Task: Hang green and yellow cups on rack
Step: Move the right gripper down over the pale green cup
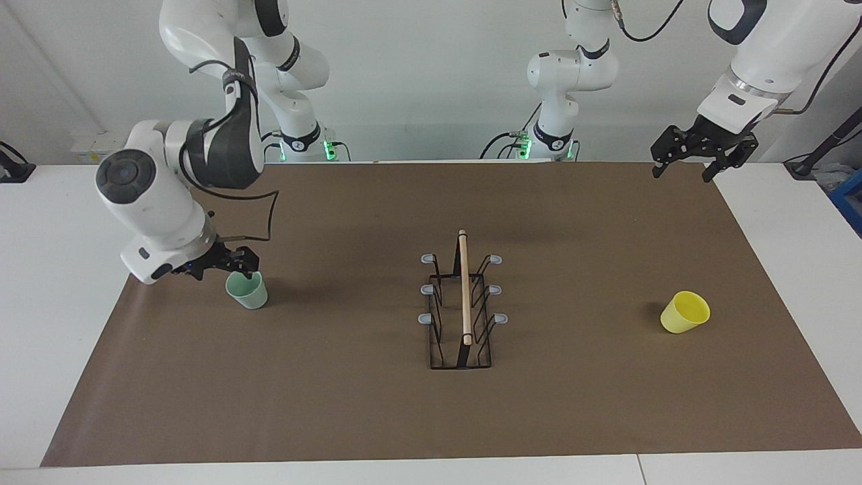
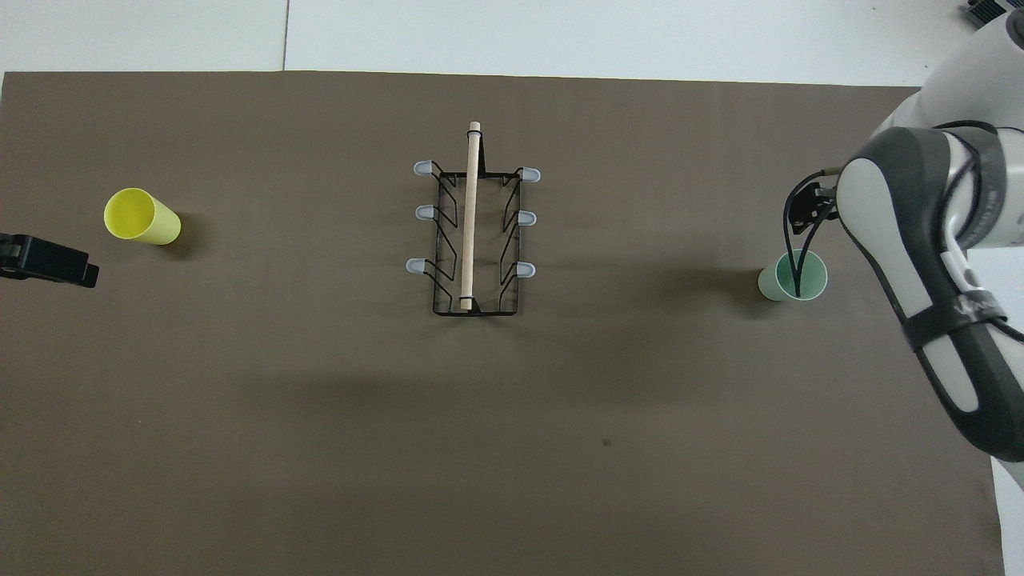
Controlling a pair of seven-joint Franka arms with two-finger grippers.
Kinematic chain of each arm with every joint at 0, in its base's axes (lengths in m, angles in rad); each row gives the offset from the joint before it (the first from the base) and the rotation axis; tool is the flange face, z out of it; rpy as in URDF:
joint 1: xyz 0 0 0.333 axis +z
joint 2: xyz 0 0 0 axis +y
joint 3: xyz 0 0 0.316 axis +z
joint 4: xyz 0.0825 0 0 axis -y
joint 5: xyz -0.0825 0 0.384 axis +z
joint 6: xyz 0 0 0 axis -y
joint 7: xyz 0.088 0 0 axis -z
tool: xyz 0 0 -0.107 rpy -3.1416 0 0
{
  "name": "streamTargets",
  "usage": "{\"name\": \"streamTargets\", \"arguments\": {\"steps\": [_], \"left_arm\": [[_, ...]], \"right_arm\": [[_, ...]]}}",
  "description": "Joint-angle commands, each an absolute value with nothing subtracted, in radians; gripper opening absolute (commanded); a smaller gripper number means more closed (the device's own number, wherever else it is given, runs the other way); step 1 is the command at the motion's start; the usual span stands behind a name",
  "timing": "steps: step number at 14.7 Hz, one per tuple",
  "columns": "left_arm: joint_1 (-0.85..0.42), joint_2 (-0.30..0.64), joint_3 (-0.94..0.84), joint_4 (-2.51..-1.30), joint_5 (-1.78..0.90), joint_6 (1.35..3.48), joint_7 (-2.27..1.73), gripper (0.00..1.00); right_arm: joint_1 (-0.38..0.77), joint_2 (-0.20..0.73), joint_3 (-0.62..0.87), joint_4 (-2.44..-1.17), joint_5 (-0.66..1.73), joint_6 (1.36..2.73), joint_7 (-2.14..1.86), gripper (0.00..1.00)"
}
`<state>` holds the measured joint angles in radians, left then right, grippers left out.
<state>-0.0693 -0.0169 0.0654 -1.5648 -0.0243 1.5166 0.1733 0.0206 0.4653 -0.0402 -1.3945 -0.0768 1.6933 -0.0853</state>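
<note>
arms: 2, both Franka; grippers: 2
left gripper (image 1: 700,160): up in the air over the brown mat's side at the left arm's end; fingers spread wide, holding nothing; arm waits
right gripper (image 1: 225,264): in the air, higher than green cup's rim, on the side away from the robots; fingers look apart, not touching the cup; cup sits on mat, not lifted
cups: 2, both on mat, none on rack
green cup (image 1: 247,290): upright, mouth up, toward right arm's end, well apart from rack
yellow cup (image 1: 685,312): toward left arm's end, well apart from rack, slightly farther from robots than green cup
rack (image 1: 462,311): 1, mid-mat between the 2 cups; wooden rod (image 1: 465,286) along top
pegs: 6, grey-tipped, 3 per side, all bare
mat (image 1: 350,404): 1, brown, on white table (image 1: 60,283)
</note>
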Motion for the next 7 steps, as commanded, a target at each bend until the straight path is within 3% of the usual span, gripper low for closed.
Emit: {"name": "streamTargets", "arguments": {"steps": [1,3,7], "left_arm": [[-0.064,-0.037,0.06,-1.582,-0.026,1.506,0.164,1.0],[-0.064,-0.037,0.06,-1.582,-0.026,1.506,0.164,1.0],[-0.064,-0.037,0.06,-1.582,-0.026,1.506,0.164,1.0]], "right_arm": [[0.026,0.605,-0.028,-1.254,-0.127,1.695,-0.164,1.0],[0.075,0.685,-0.025,-1.218,-0.173,1.707,-0.185,1.0],[0.142,0.693,0.008,-1.287,-0.407,1.695,-0.46,0.99]]}}
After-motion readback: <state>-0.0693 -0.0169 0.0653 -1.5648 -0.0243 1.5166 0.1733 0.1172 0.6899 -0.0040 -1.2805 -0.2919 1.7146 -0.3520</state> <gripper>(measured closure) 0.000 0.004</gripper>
